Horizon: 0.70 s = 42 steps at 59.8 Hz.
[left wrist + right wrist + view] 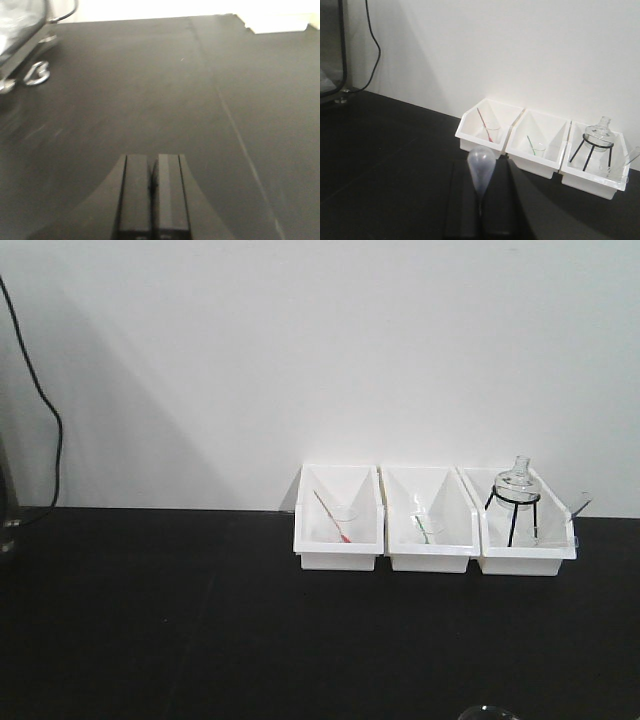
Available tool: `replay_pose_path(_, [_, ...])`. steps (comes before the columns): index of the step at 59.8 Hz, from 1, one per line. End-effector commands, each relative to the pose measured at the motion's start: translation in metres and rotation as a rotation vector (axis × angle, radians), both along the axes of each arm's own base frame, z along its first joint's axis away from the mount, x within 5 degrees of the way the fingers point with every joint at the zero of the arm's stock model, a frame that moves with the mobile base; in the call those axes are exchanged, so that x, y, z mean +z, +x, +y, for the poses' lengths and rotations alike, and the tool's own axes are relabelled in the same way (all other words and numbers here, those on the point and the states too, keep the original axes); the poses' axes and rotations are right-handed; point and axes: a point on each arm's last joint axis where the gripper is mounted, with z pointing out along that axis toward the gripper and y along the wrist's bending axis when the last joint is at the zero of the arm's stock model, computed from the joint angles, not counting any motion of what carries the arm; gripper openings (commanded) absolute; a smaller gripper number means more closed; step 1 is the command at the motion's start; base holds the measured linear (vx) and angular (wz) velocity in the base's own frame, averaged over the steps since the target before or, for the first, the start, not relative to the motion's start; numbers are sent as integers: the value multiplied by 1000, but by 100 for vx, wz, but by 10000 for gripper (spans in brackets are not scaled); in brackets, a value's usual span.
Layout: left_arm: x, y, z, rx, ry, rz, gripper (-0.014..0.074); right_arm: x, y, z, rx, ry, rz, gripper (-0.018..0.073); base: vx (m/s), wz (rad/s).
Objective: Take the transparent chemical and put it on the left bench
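The right gripper is holding its jaws nearly together, and the rounded, frosted head of a pale translucent spoon-shaped stirrer is rising from the narrow gap between them. This stirrer belongs to the small clear glass beaker. The wrist view is hiding the beaker's body behind the dark jaws, while the front view is showing only a curved clear rim at the bottom of the picture. So the beaker is hanging in the grip over the front part of the wide matte black counter, right of the middle and well apart from the bins. Three white plastic bins are sitting side by side along the back edge, toward the back right corner, against the plain white wall. The left white bin is holding a clear beaker with a red stirrer. The middle white bin is holding a clear beaker with a green stirrer. The right white bin is carrying a black wire tripod with a clear glass flask on top. The left gripper is hovering over bare counter with its jaws pressed together on nothing. A thin black cable is hanging down the wall near the back left corner.
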Motion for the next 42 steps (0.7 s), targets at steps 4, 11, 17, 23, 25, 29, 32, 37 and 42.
replay_pose_path(4, [3,-1,0,-1,-14,-81,-3,12,0,-2,-28,38,-55,-4,24,-21])
replay_pose_path(11, [3,-1,0,-1,-14,-81,-3,12,0,-2,-28,38,-55,-4,20,-15])
replay_pose_path(17, [3,-1,0,-1,-14,-81,-3,12,0,-2,-28,38,-55,-4,16,-9])
replay_pose_path(23, [3,-1,0,-1,-14,-81,-3,12,0,-2,-28,38,-55,-4,12,-4])
replay_pose_path(25, [3,-1,0,-1,-14,-81,-3,12,0,-2,-28,38,-55,-4,6,1])
replay_pose_path(29, [3,-1,0,-1,-14,-81,-3,12,0,-2,-24,50,-57,-4,4,1])
replay_pose_path(32, [3,-1,0,-1,-14,-81,-3,13,0,-1,-19,68,-58,-4,3,2])
replay_pose_path(37, [3,-1,0,-1,-14,-81,-3,15,3,-3,-33,108,-70,-4,1,2])
replay_pose_path(42, [3,-1,0,-1,-14,-81,-3,16,18,-8,-69,248,-30,-4,0,0])
